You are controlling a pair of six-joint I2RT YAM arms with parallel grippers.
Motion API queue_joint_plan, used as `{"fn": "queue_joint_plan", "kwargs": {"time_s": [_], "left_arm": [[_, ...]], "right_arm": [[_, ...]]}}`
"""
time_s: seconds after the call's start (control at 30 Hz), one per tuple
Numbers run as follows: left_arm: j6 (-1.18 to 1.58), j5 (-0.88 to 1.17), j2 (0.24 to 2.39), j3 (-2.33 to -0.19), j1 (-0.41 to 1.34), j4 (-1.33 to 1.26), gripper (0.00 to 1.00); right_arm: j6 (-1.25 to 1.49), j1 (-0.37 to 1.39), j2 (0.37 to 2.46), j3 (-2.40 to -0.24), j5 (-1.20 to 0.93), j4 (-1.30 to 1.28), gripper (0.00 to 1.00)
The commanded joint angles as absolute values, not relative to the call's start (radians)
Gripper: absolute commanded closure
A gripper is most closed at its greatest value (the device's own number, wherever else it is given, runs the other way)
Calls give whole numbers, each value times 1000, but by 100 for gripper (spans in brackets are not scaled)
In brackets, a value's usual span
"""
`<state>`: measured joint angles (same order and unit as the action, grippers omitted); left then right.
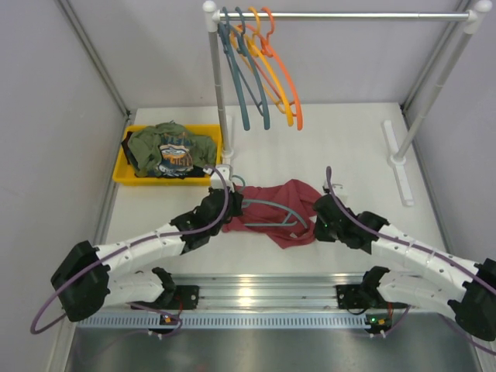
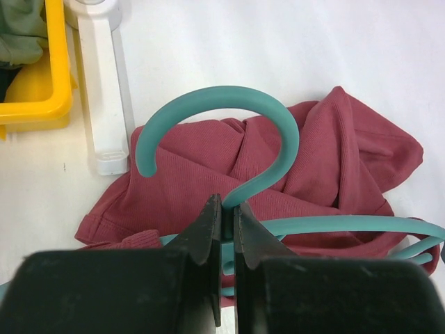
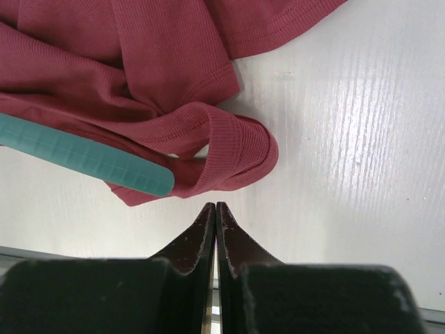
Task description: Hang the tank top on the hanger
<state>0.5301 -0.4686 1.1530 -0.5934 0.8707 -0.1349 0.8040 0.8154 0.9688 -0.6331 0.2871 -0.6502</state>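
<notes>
My left gripper is clamped on the hanger. The fingers pinch its neck just below the hook, and only the teal stem sits in the narrow gap between them. In the left wrist view the hook curves up and away from my fingertips, and the hanger's shoulders run off to the right over the fabric. The tank top is a crumpled maroon heap lying flat on the table, under and around the hanger, with one strap already looped over the hanger's left arm.

From the top view the tank top sits mid-table between my two arms, with the hanger laid across it. The left gripper is at its left edge and the right gripper is at its right edge.

My right gripper has its fingers pressed together with nothing between them. The tips rest just short of a looped, ribbed strap of the tank top — near it, not touching as far as I can tell. One teal arm end of the hanger pokes out over that strap, to the left of my fingertips.

At back left, a yellow bin holds an olive-green garment. The rack bar carries slate-blue hangers, a yellow hanger and an orange hanger. The white rack foot stands just beside the tank top's left edge.
</notes>
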Motion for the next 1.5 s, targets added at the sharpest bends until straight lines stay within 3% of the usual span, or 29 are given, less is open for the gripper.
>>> {"fn": "queue_joint_plan", "kwargs": {"time_s": [0.0, 0.13, 0.37, 0.7, 0.77, 0.93, 1.03, 1.1, 1.47], "left_arm": [[543, -499, 1161, -634, 882, -152, 100], [552, -515, 1167, -621, 887, -149, 100], [554, -534, 1207, -630, 893, -146, 100], [555, -549, 1227, -623, 911, -161, 100], [554, -554, 1230, -626, 916, -164, 100], [554, -574, 1243, -626, 931, -170, 100], [552, -598, 1247, -630, 943, -172, 100], [549, -614, 1246, -632, 953, -173, 100], [522, -680, 1247, -669, 1009, -176, 100]], "right_arm": [[796, 831, 962, -666, 314, -658, 100], [792, 831, 983, -692, 318, -657, 100], [795, 831, 1025, -710, 327, -649, 74], [784, 831, 1129, -746, 344, -604, 61], [784, 831, 1144, -745, 342, -592, 62], [782, 836, 1192, -750, 362, -598, 76], [778, 841, 1192, -758, 368, -610, 93], [776, 847, 1181, -768, 370, -627, 99], [749, 913, 1196, -946, 345, -690, 100]]}}
